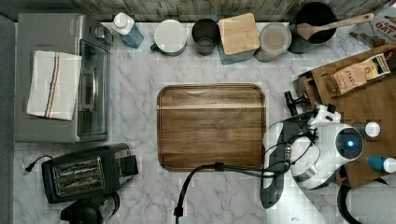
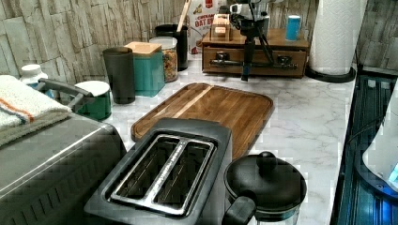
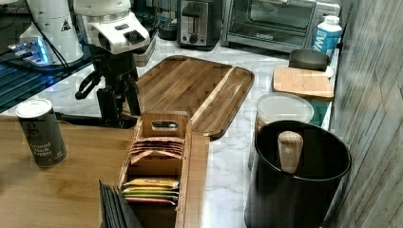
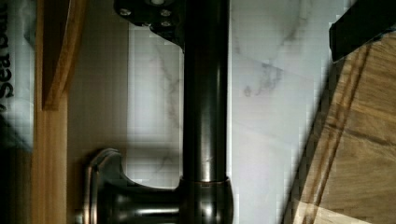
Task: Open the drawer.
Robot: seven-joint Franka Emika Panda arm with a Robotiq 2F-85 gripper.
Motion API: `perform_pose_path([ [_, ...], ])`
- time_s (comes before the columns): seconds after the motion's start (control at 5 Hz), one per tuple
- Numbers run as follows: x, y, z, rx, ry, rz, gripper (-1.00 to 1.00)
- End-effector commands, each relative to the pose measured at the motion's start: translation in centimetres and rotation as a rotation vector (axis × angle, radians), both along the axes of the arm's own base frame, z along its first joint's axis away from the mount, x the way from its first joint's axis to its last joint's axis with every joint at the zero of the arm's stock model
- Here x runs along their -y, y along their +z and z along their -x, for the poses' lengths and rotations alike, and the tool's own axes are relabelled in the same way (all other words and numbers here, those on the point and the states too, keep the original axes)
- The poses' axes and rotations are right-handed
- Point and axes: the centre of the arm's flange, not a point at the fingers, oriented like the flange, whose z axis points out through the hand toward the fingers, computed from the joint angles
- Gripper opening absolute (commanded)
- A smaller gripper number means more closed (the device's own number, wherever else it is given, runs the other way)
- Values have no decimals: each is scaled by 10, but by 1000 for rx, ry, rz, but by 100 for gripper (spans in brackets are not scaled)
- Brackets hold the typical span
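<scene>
White marble counter [image 1: 140, 93], grey veins. Centre: wooden cutting board [image 1: 211, 126], flat, rounded corners. At the top view's left: toaster oven [image 1: 60, 77] w/ striped towel [image 1: 52, 84] on top; black 2-slot toaster [image 1: 81, 172] just below it, black lidded pot [image 2: 265, 185] beside that. Along back wall, left to right in the top view: blue bottle [image 1: 127, 29], green mug w/ white lid [image 1: 169, 36], dark tumbler [image 1: 205, 36], teal box w/ wood lid [image 1: 238, 35], clear jar [image 1: 274, 41], black crock [image 1: 314, 21] w/ wooden spoon [image 1: 334, 25]. At the top view's right: wooden cabinet [image 1: 369, 112]. Paper towel roll [image 2: 335, 37] next to cabinet in the left view. Black cable [image 1: 201, 177] across counter front.
</scene>
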Motion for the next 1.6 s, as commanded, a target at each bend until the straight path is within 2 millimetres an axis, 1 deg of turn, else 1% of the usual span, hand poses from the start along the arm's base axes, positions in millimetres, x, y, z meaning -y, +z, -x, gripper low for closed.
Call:
perform_pose_path([
  [0.2, -155, -25, 44, -58, 119, -13, 100],
  [0.4, -194, -31, 64, -50, 188, -13, 100],
  [0.6, -223, -34, 80, -20, 216, -14, 100],
  [0.8, -248, -34, 87, -28, 182, -12, 100],
  [1.0, -268, -27, 93, -23, 153, -2, 100],
  [1.2, -279, -19, 91, -58, 164, -29, 100],
  [1.4, -294, -15, 95, -60, 159, -32, 100],
  [1.6, -292, -8, 96, -11, 225, -76, 100],
])
